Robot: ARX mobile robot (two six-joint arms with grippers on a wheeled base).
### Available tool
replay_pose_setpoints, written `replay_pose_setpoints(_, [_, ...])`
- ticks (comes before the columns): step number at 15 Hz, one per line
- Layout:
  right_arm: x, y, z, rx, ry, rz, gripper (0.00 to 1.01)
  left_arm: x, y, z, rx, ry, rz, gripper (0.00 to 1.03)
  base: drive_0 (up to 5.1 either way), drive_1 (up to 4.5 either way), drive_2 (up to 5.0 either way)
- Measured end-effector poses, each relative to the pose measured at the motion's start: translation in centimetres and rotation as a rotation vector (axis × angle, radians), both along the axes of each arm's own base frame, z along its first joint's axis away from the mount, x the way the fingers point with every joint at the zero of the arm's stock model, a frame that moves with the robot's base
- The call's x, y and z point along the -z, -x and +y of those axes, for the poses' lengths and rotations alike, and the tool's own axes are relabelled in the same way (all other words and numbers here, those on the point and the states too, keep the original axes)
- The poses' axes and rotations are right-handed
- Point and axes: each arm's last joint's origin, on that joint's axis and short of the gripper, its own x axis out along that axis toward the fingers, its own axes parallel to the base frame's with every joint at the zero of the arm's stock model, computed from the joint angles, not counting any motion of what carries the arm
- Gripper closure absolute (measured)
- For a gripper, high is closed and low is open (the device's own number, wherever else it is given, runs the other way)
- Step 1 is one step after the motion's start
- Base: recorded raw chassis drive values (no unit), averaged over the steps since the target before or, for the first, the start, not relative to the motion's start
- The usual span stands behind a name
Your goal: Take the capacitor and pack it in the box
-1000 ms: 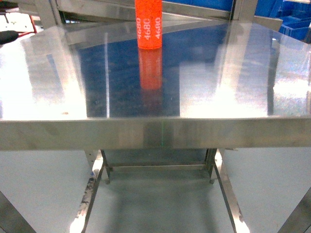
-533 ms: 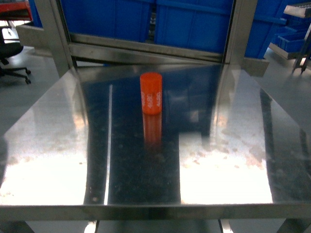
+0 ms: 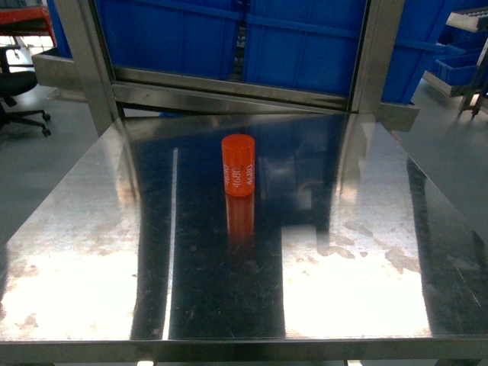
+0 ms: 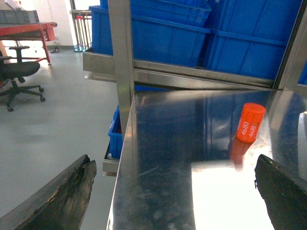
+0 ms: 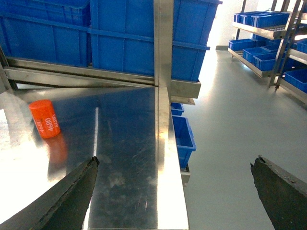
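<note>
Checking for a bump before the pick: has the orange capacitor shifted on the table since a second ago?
No. The head camera rose, changing the whole view. The orange capacitor stands upright on the steel table, still before the blue bins.

a steel table (image 3: 91, 229) is filling the head view, its glossy top throwing back bright glare patches and dark streaks. behind its far edge, large blue bins (image 3: 305, 46) are sitting in a row on a steel rack (image 3: 229, 84) with upright posts. a black office chair (image 3: 19, 95) is standing on the grey floor at far left. in the right wrist view, smaller blue bins (image 5: 182, 136) are sitting under the table's edge, and shelving (image 5: 268, 43) with more blue trays is standing across the aisle.
</note>
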Motion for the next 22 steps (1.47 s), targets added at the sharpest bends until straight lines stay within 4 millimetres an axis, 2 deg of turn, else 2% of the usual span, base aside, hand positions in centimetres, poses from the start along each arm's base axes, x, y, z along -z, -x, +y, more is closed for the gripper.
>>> replay_pose_setpoints(12, [0.0, 0.0, 0.0, 0.0, 0.0, 0.0, 0.03, 0.1, 0.0, 0.0, -0.013, 0.006, 0.014, 0.05, 0.0, 0.0, 0.0])
replay_pose_setpoints(13, [0.0, 0.0, 0.0, 0.0, 0.0, 0.0, 0.03, -0.8, -1.6, -0.2, -0.109, 0.051, 0.033, 0.05, 0.0, 0.0, 0.0])
replay_pose_setpoints(14, [0.0, 0.0, 0.0, -0.001, 0.0, -0.001, 0.03, -2.6, -3.8, -0.3, -0.076, 0.061, 0.014, 0.05, 0.0, 0.0, 0.0])
replay_pose_setpoints(16, [0.0, 0.0, 0.0, 0.0, 0.0, 0.001, 0.03, -6.4, -10.5, -1.5, 0.089, 0.081, -0.079, 0.05, 0.0, 0.0, 0.0])
replay_pose_setpoints(17, [0.0, 0.0, 0.0, 0.0, 0.0, 0.0, 0.03, -7.0, -14.3, -2.8, 0.175, 0.086, -0.07, 0.05, 0.0, 0.0, 0.0])
replay_pose_setpoints(19, [0.0, 0.0, 0.0, 0.0, 0.0, 0.0, 0.03, -5.3, -21.0, -5.9, 0.268, 0.098, 0.054, 0.05, 0.0, 0.0, 0.0])
replay_pose_setpoints(20, [0.0, 0.0, 0.0, 0.0, 0.0, 0.0, 0.03, -3.8, -25.0, -8.7, 0.318, 0.098, 0.125, 0.05, 0.0, 0.0, 0.0])
replay_pose_setpoints(22, [0.0, 0.0, 0.0, 0.0, 0.0, 0.0, 0.03, -2.5, -28.0, -11.7, 0.356, 0.106, 0.17, 0.05, 0.0, 0.0, 0.0])
